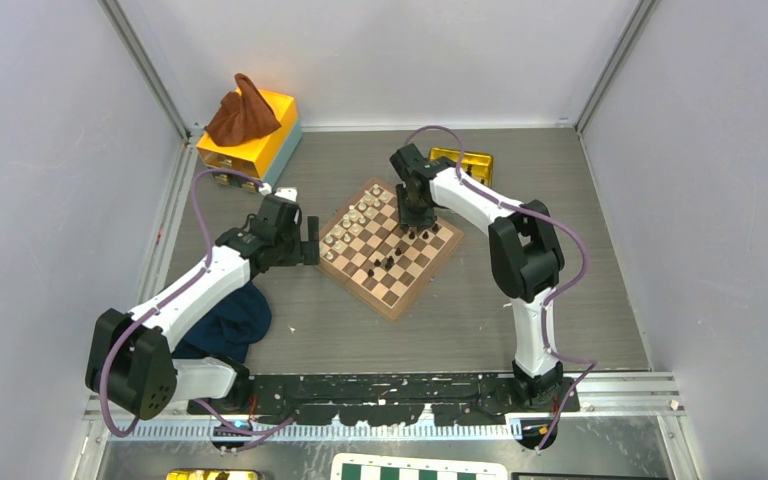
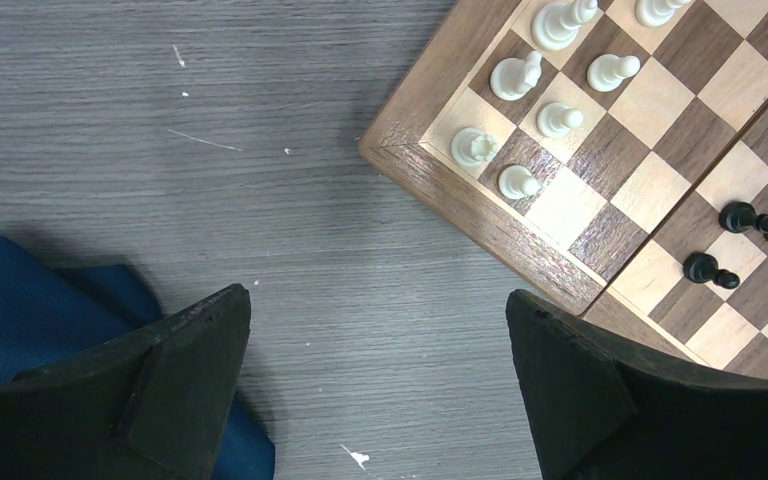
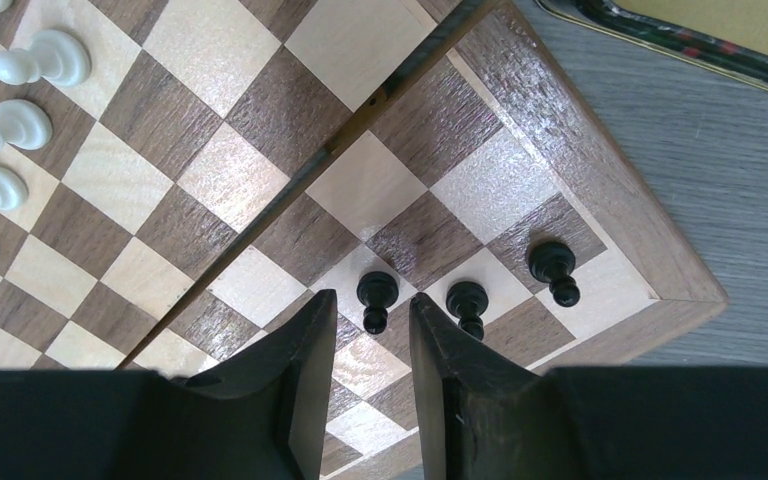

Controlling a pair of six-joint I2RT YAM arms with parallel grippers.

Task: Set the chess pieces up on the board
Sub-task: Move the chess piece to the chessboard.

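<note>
From overhead the black chess pieces [image 1: 381,263] are mere specks whose kinds I cannot make out. The right arm hides part of the board [image 1: 392,300] near its upper corner. A green-and-white board [image 1: 420,468] is cut off by the bottom edge.

The wooden board sits mid-frame on the bench [image 2: 160,150], turned like a diamond, one corner pointing at the bottom of the frame. Up close, three black pawns [image 3: 554,265] stand upright near the rim at the lower right, long axes vertical.

The right tool [image 3: 370,296] is unclenched, its fingers either side of the leftmost pawn with a gap on both sides. The left tool [image 2: 378,305] gapes wide over bare bench, grasping nothing, just off the board's left corner near the cream pieces [image 2: 515,75].

The bench is grey wood-grain, with a blue cloth [image 2: 50,300] at lower left. Pale walls enclose it.
</note>
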